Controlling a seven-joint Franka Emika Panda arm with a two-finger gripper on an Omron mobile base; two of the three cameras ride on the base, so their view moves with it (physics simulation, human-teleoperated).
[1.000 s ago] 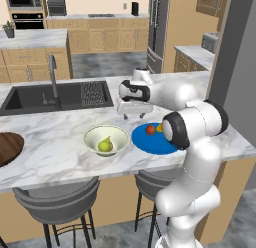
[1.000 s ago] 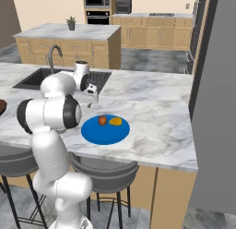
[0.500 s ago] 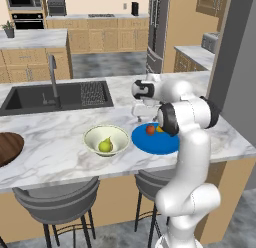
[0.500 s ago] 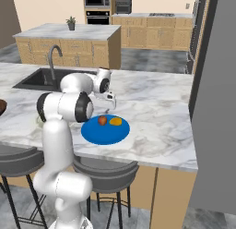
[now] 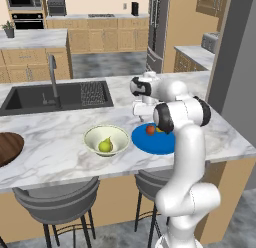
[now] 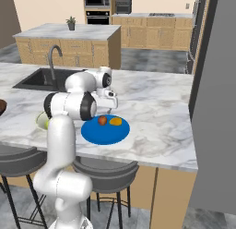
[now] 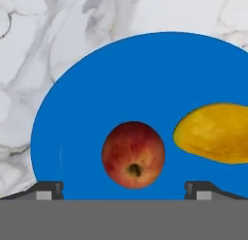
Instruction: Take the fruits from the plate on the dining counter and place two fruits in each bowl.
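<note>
The arm had swung over from the bowl side toward the plate (image 5: 157,140), and the gripper (image 7: 123,188) hung right above it, jaws spread wide, nothing in them. Straight below sat the apple (image 7: 133,154), with the orange-yellow fruit (image 7: 214,132) just beside it on the blue. Count it up: two fruits on the plate, one pear (image 5: 105,145) already in the white bowl (image 5: 106,139), a dark wooden bowl (image 5: 7,148) off at the counter's far left. No peach was to be seen. So one delivery looked done, and by my reckoning at least these two were left, the apple looking first in line.
</note>
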